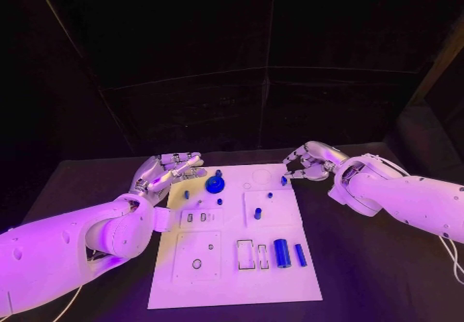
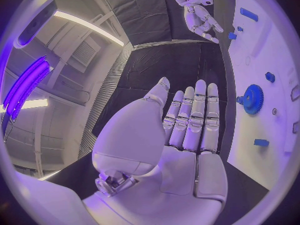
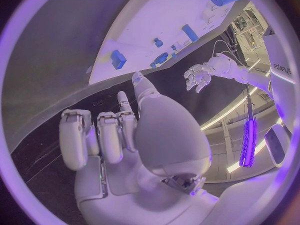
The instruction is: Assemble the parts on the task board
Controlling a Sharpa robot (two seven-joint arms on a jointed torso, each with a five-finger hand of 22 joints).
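While right hand (image 1: 308,163) hovers upper right of board (image 1: 232,282), fingers curled on nothing, small blue block (image 1: 283,180) lies just left-below fingertips; left hand (image 1: 166,170) flat, fingers together, beside gear (image 1: 214,184).

A black table (image 1: 367,261) stands before dark panelled walls (image 1: 242,100) crossed by thin seams. Overhead, a corrugated ceiling (image 2: 75,15) carries a white light strip (image 2: 87,27) and a ventilation grille (image 2: 83,52), while a glowing violet tube (image 3: 249,142) lights the room's edge.

Head view overlooks task board (image 1: 232,282) (wrists share it).
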